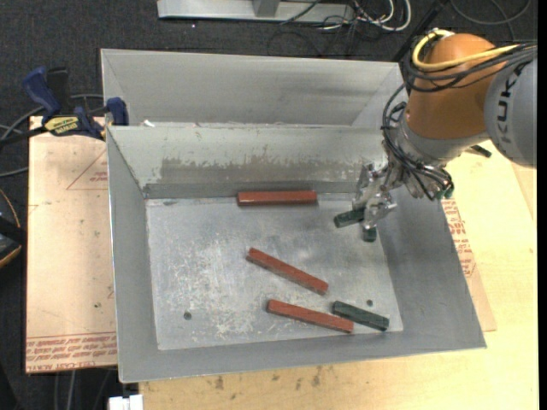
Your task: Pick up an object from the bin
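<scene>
My gripper (368,223) hangs over the right part of the bin, near the right wall. It is shut on a short dark green bar (346,219) that sticks out to the left from between its fingers. Below it on the bin floor, a red-brown bar (287,271) lies slanted in the middle. A second dark green bar (360,316) lies near the front right corner.
Another red-brown bar (309,315) lies by the front edge, its right end touching the green bar on the floor. A third red-brown bar (277,198) rests along the foot of the back wall. The arm with its orange cover comes in over the right rim.
</scene>
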